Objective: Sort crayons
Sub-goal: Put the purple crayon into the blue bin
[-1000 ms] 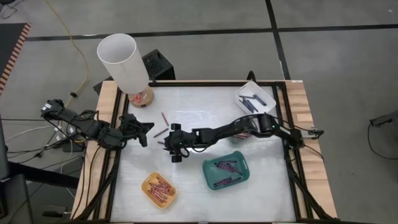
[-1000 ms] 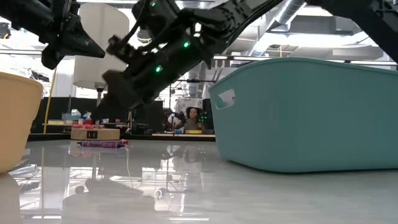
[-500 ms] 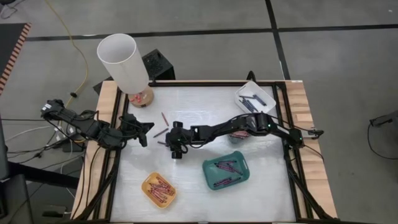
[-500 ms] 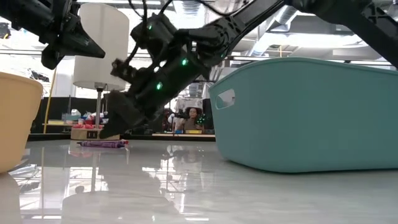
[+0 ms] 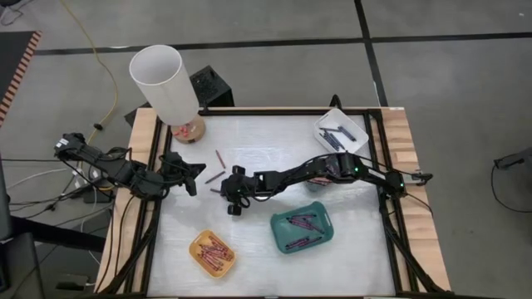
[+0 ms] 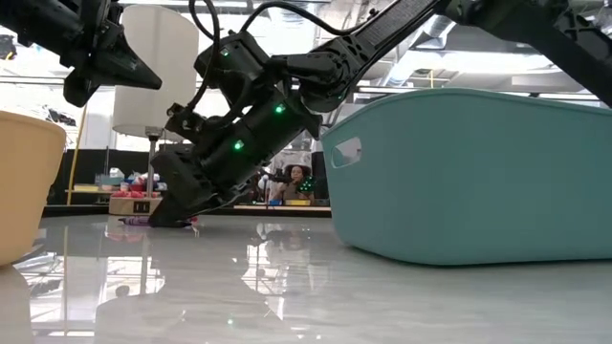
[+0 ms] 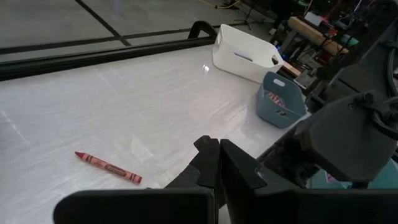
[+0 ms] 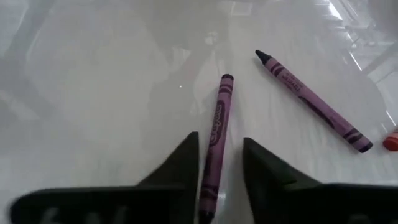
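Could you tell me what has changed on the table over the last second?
The right end effector has come down to the table, its fingers now straddling a purple crayon and closing in on it; the grip is not yet clearly made. The left end effector stayed shut, and the second purple crayon, trays and lamp did not move.

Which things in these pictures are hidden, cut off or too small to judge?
- Right gripper around a purple crayon: the right wrist view's edge cuts the crayon's near end, so contact is unclear.
- High view: the same crayon is partly hidden under the right gripper.
- Red crayon: cut by the right wrist view's edge.
- Yellow tray: the low view shows only its wall, contents hidden.
- White tray: crayons too small to count from above.
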Robot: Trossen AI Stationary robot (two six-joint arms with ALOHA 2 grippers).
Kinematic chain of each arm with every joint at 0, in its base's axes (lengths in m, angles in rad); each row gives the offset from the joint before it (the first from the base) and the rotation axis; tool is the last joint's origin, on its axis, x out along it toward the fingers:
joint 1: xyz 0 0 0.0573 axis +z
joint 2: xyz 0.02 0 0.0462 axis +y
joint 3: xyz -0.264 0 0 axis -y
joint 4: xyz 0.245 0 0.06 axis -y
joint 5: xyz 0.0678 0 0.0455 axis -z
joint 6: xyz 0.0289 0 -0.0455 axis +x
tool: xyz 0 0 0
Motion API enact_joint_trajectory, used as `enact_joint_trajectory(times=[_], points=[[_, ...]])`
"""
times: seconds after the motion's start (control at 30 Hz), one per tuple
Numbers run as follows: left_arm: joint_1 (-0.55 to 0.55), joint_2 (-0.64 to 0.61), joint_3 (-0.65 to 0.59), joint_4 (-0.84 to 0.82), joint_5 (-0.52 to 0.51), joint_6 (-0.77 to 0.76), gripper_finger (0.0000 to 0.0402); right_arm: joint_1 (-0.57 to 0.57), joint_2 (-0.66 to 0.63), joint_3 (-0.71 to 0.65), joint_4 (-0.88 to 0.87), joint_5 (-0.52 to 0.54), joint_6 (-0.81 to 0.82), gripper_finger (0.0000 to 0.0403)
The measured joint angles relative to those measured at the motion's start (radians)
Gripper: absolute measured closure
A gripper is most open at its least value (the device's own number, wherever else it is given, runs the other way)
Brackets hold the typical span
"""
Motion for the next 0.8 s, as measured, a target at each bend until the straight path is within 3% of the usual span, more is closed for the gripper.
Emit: enact_joint_trajectory(times=[0.23,0.53,0.8], points=[[0.0,0.0,0.0,0.003,0.0,-0.006,0.0401,0.003,0.001,-0.001,-0.006,0.004,0.0,0.0393],[0.0,0.0,0.0,0.008,0.056,-0.031,0.0401,0.021,-0.048,-0.009,-0.002,0.011,-0.03,0.0399],[0.0,-0.001,0.0,0.022,0.055,-0.035,0.0401,0.055,-0.19,-0.008,-0.09,0.004,-0.153,0.04]])
